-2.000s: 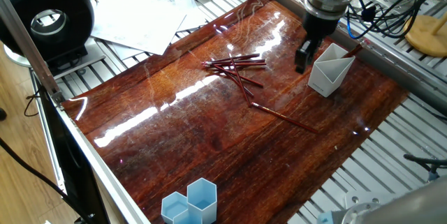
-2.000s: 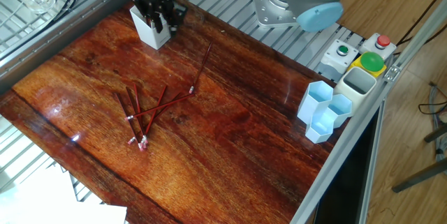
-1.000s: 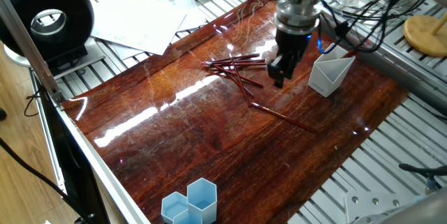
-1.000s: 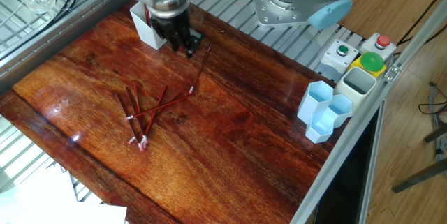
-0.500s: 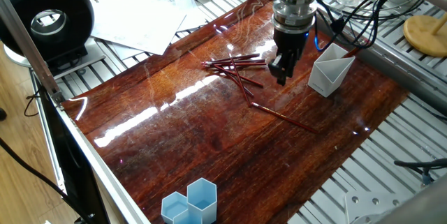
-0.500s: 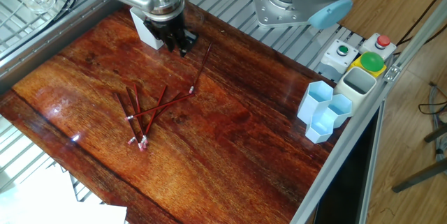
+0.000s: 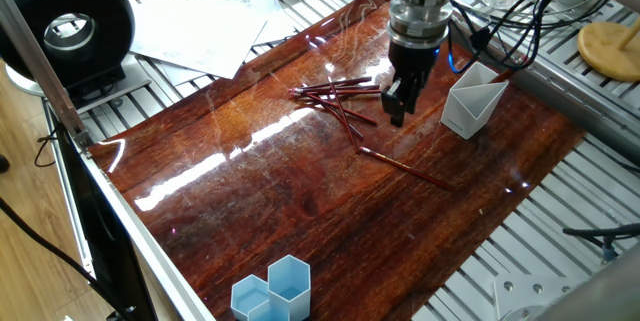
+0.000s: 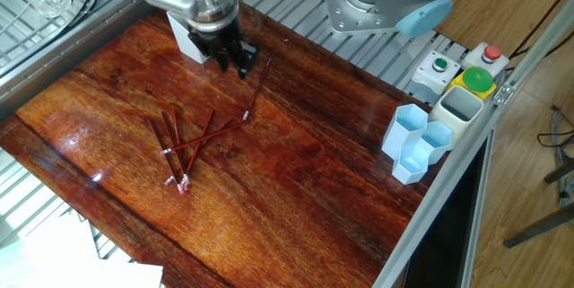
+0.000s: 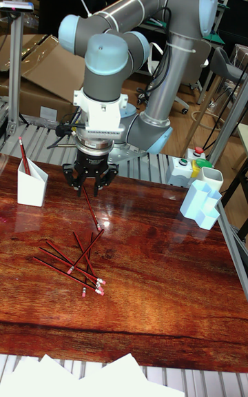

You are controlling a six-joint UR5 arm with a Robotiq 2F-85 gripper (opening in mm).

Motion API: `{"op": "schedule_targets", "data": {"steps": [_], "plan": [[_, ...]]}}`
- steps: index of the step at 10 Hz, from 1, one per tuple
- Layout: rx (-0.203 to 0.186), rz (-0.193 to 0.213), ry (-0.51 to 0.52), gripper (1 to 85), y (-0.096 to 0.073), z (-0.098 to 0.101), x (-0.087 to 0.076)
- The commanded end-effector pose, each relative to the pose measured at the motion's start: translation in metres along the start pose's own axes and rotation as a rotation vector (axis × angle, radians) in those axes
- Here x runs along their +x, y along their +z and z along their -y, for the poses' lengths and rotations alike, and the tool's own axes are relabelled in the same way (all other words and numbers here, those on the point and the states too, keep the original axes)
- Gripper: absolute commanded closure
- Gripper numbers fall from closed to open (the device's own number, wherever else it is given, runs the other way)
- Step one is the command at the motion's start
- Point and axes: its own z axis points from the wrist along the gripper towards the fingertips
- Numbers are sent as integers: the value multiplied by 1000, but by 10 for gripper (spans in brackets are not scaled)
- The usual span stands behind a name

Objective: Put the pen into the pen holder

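Two seconds earlier the gripper (image 7: 397,109) had hung right at the pen holder (image 7: 472,101); by this moment it had travelled away from the cup and hovered low over the dark wooden tabletop (image 7: 300,201), its wrist cables (image 7: 500,21) trailing behind. Over the last half second it had barely shifted. Its fingers (image 9: 77,178) were spread apart, as the tall fixed view showed, and nothing sat between them.

Just beside the gripper, on the side away from its pile, stood the white pen holder (image 9: 30,185), upright, with one red pen (image 9: 25,155) already leaning inside it. Directly below the fingertips, a single red pen (image 9: 90,211) lay flat on the wood, one end close under the jaws. Beyond it, farther from the gripper, the remaining red pens (image 8: 184,149) lay crossed in a loose heap.

Well apart from the gripper, at the table's far edge, sat the light blue hexagonal cups (image 8: 414,144) and a button box (image 8: 457,71).
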Motion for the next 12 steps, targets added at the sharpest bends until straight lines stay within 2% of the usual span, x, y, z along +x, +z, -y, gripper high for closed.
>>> {"op": "schedule_targets", "data": {"steps": [1,3,4,5,7,8,9,10,12], "plan": [[-22,30,35,453,25,-27,-25],[-8,28,59,473,29,-28,-30],[-16,40,63,480,29,-30,-36],[-25,37,60,480,29,-32,-36],[-14,32,60,503,29,-29,-35],[9,47,51,503,29,-23,-38],[47,40,47,523,29,-14,-36],[47,-10,35,543,29,-14,-23],[5,-88,-12,533,28,-25,-4]]}}
